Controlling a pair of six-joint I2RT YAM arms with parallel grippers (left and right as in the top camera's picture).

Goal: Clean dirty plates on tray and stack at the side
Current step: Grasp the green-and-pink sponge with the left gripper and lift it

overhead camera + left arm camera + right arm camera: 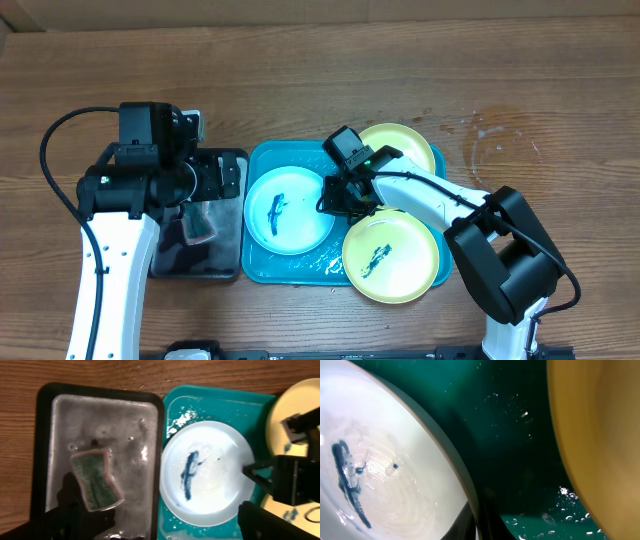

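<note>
Spotter: Closest to your right wrist camera was a yellow-green plate, and your right fingers [260,474] had clenched on the rim of the light blue plate, one on each side of it.

Checker: Your left fingers [75,520] were spread wide and grasped nothing as they hung over the black tray [100,410].

Spotter: By our reading you were near the start. That blue plate lay in the turquoise tray [220,407], in the half nearer the black tray. Its dark smear [190,475] was uncleaned, and nothing had been stacked on the worktop [520,80] at the side.

Checker: Agreed. The front yellow-green plate [392,258] carried a smear too, and it overhung the tray's front rim. The rear yellow-green plate [405,148] sat at the far corner, partly under your right arm [430,195] (we could not tell whether it was dirty).

Spotter: Containers, then. The turquoise tray held all three plates plus beads of water. The black tray held a green sponge [95,480] lying in a wet film, apparently untouched.

Checker: So three plates were left to wipe and stack, as far as we judged.
</note>
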